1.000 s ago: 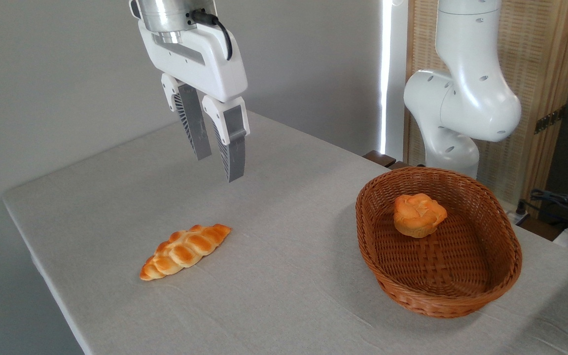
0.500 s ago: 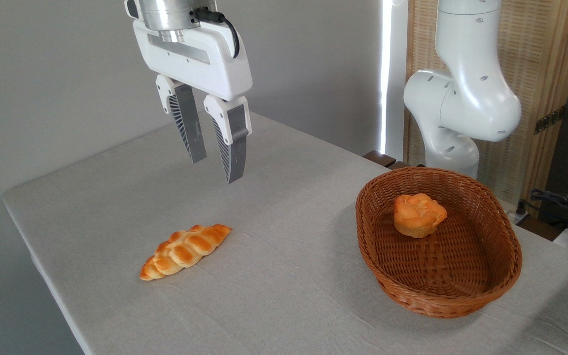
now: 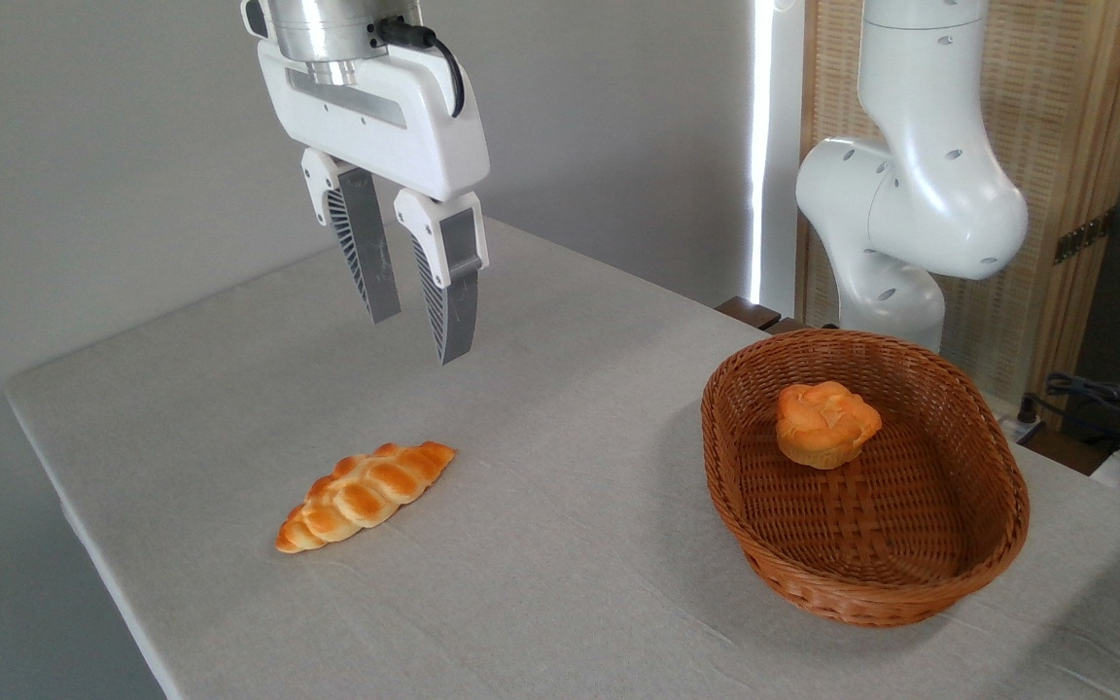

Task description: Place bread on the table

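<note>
The bread (image 3: 366, 496) lies flat on the table (image 3: 560, 467), on bare cloth left of the basket (image 3: 993, 525) and well apart from it. The gripper (image 3: 416, 335) hangs in the air above and behind the loaf, its two fingers parted and holding nothing. By the look of it the placing is done, and the step in hand is to clear away. To do that well, the arm should keep its height while travelling sideways, so that neither finger brushes the loaf or drags the cloth. It should also steer clear of the basket rim, where a small round bun (image 3: 827, 423) sits inside.
</note>
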